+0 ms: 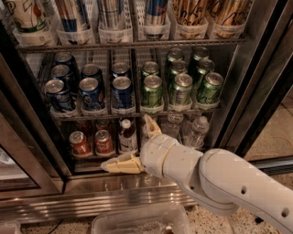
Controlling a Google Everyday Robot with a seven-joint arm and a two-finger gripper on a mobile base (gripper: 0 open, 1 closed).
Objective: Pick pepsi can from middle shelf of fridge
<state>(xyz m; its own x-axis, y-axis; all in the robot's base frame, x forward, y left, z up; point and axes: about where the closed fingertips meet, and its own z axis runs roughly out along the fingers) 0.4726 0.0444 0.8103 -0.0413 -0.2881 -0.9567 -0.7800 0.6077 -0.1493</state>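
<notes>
Your gripper (125, 142) is low at the fridge (68, 201), under the middle shelf (137, 114), holding nothing, fingers wide apart. The pepsi can (122, 93) stands above it.

The top rack (132, 45) holds tall cans (110, 13), green cans (181, 89) below at right. Red cans (80, 142) sit left of the end effector (126, 144), clear bottles (197, 130) right.

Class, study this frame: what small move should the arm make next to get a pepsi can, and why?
Probably raise the gripper to the height of the middle shelf. Its fingers are spread open, but it sits below that shelf, in front of the red cans and a bottle, while the nearest pepsi can stands above it at the shelf's front.
</notes>
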